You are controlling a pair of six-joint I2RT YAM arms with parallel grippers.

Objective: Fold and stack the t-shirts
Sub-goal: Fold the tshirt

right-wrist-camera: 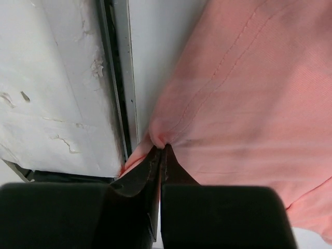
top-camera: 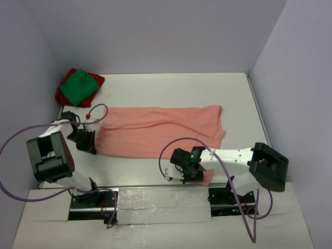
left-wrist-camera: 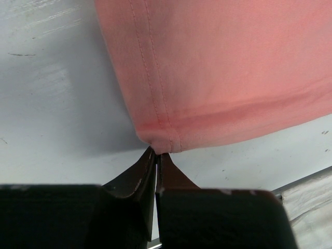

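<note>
A large salmon-pink t-shirt (top-camera: 161, 129) lies spread across the middle of the table. My left gripper (top-camera: 92, 146) sits at the shirt's near left corner. In the left wrist view the left gripper (left-wrist-camera: 157, 151) is shut on the hemmed corner of the pink cloth (left-wrist-camera: 223, 67). My right gripper (top-camera: 195, 173) is near the table's front edge, shut on a small pinch of pink cloth (top-camera: 206, 179). The right wrist view shows the right gripper (right-wrist-camera: 162, 147) shut on a puckered fold of the salmon shirt (right-wrist-camera: 249, 104). A bright green t-shirt (top-camera: 78, 86) rests on a dark red t-shirt (top-camera: 96, 81) in the back left corner.
Grey walls close in the table on the left, back and right. A taped white strip (top-camera: 161, 205) and the arm bases run along the near edge. A metal rail (right-wrist-camera: 120, 78) lies just on the near side of the right gripper. Purple cables (top-camera: 15, 137) loop off both arms.
</note>
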